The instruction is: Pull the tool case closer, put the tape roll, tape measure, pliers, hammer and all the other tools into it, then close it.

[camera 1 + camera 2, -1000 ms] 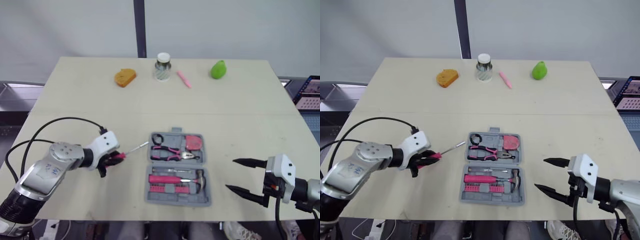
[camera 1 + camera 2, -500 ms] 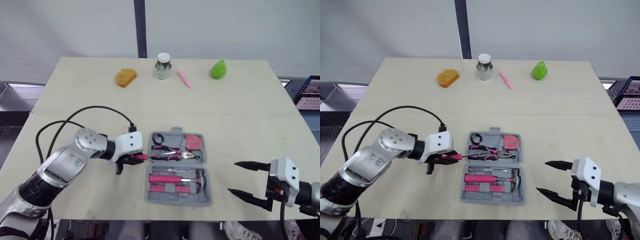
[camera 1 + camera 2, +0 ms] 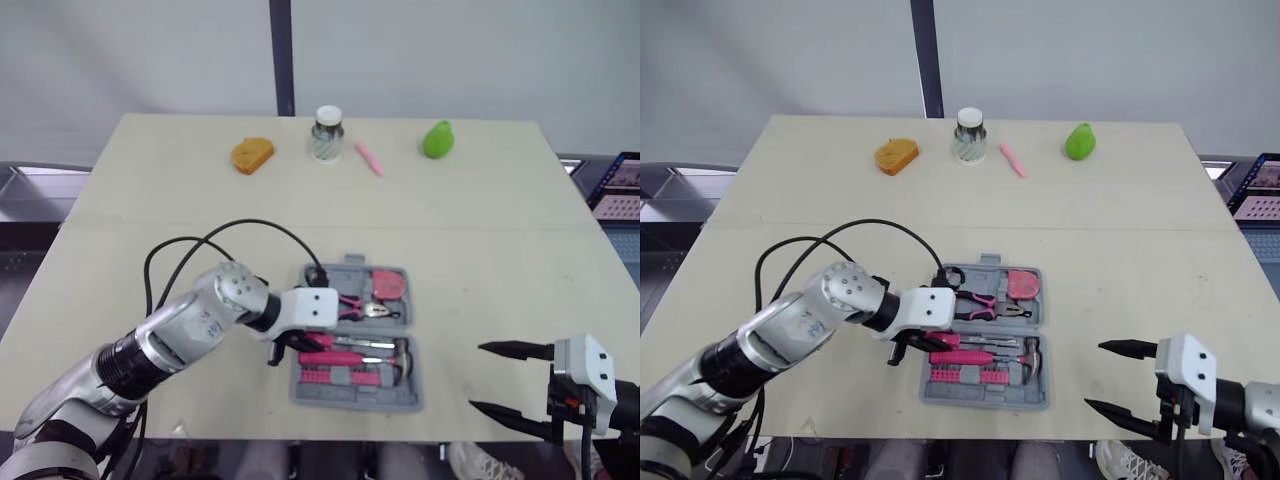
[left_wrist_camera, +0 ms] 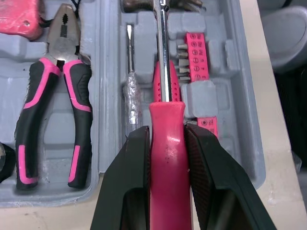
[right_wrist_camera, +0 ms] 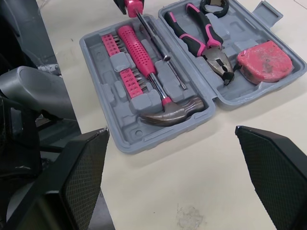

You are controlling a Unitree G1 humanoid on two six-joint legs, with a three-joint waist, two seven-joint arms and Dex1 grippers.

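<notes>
Left gripper [image 4: 167,133]: clamped on the pink screwdriver [image 4: 166,163] handle, shaft over the open tool case [image 3: 352,399], frame centre.
Right gripper [image 3: 478,376]: fingers apart, lower right, above the table [image 3: 480,250].
</notes>
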